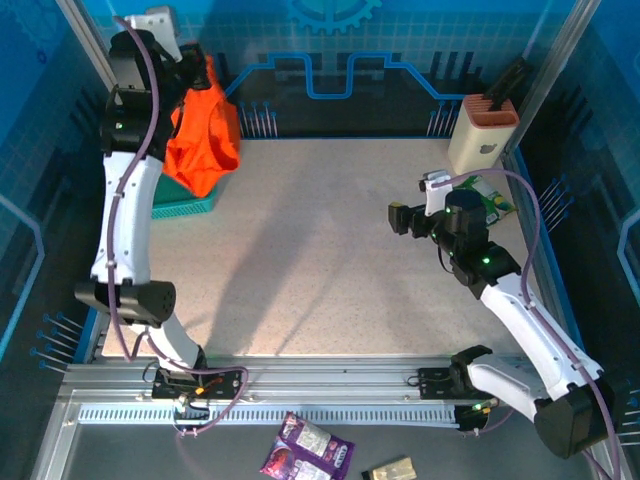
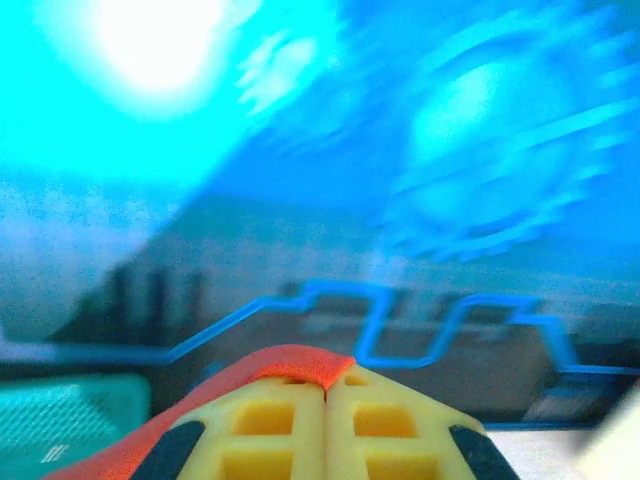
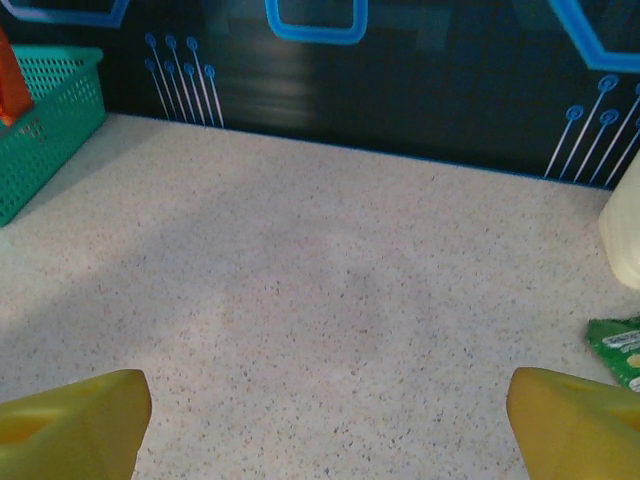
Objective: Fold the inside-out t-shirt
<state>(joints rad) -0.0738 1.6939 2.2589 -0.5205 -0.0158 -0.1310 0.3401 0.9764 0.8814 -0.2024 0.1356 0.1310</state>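
Observation:
The inside-out t-shirt point(image 1: 203, 135), bright orange and bunched, hangs from my left gripper point(image 1: 200, 68) high at the back left, drooping over the teal basket point(image 1: 185, 205). In the left wrist view the yellow fingers point(image 2: 270, 425) are pressed together with a fold of the t-shirt point(image 2: 290, 362) pinched between their tips. My right gripper point(image 1: 400, 218) hovers over the table at mid right. Its yellow fingertips point(image 3: 80, 415) stand wide apart with bare tabletop between them. A strip of the t-shirt point(image 3: 12, 80) shows at the far left of the right wrist view.
A beige knife block point(image 1: 484, 132) stands at the back right, with a green snack packet point(image 1: 495, 195) beside it. The teal basket point(image 3: 45, 110) sits at the back left against the blue wall. Wrappers point(image 1: 308, 447) lie in front of the rail.

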